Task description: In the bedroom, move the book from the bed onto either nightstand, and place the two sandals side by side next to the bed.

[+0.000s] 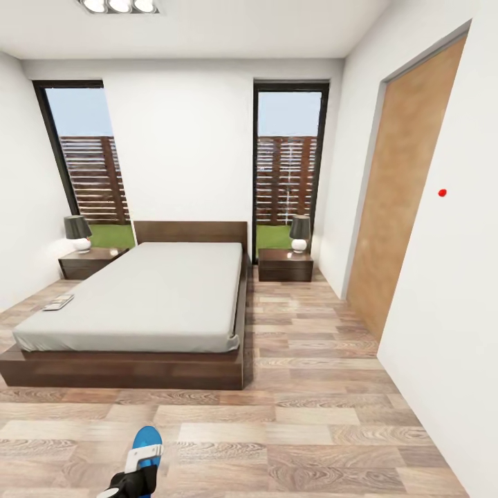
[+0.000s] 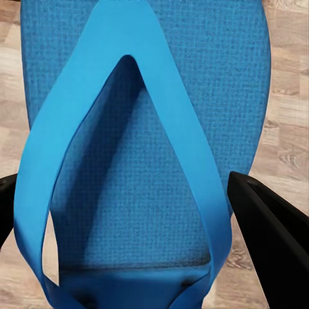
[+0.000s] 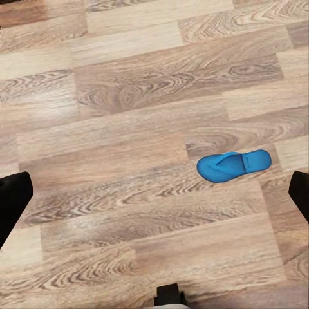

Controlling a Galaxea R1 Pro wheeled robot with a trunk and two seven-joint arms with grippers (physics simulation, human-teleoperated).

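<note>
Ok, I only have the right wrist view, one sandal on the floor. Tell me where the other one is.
Observer: The other sandal is in the left hand, a finger on either side of the sole.
Operator: Now locate the book.
Observer: The book lies on the bed, near its edge at the head view's left.
Operator: Give me the nightstands.
Observer: The left nightstand and right nightstand flank the bed, with a lamp on each.
</note>
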